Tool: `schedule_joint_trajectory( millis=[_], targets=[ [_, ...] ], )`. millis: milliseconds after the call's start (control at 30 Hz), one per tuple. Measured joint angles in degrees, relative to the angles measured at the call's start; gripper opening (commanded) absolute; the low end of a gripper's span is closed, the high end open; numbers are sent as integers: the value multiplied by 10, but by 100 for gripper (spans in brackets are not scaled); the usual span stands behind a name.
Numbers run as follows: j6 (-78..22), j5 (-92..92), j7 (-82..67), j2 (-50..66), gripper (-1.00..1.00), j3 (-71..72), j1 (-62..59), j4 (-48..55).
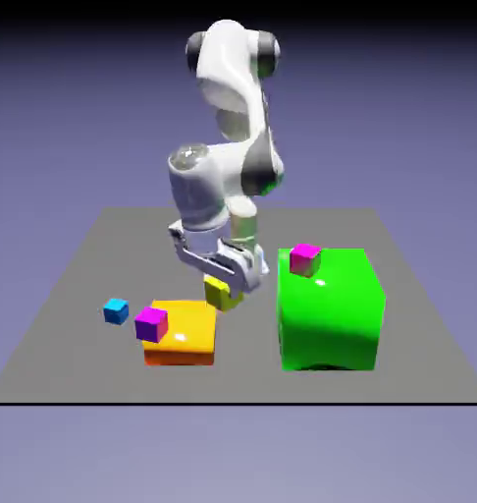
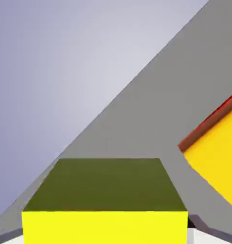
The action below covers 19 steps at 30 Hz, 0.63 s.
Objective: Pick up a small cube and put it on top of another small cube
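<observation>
Now small yellow cube clamped in tool (off table).

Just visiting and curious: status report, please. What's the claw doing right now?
Gripper shut on tiny plain yellow cube, held just above the grey table. Flat orange-yellow block close alongside. Nothing blocking.

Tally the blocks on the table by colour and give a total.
Magenta small cubes: 2
Blue small cube: 1
Yellow small cube: 1
Orange-yellow flat block: 1
Green big block: 1
Total: 6
</observation>
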Motion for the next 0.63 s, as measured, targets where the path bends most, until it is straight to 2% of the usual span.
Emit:
schedule_joint_trajectory(
  millis=[367, 533, 567, 633],
  targets=[
    [-130, 19, -99, -228, -100, 58, 133, -105],
    [-31, 30, -101, -205, -100, 74, 139, -182],
    [-21, 31, -102, -203, 100, 75, 140, -189],
    [-21, 29, -101, -203, 100, 75, 140, -189]
  ],
)
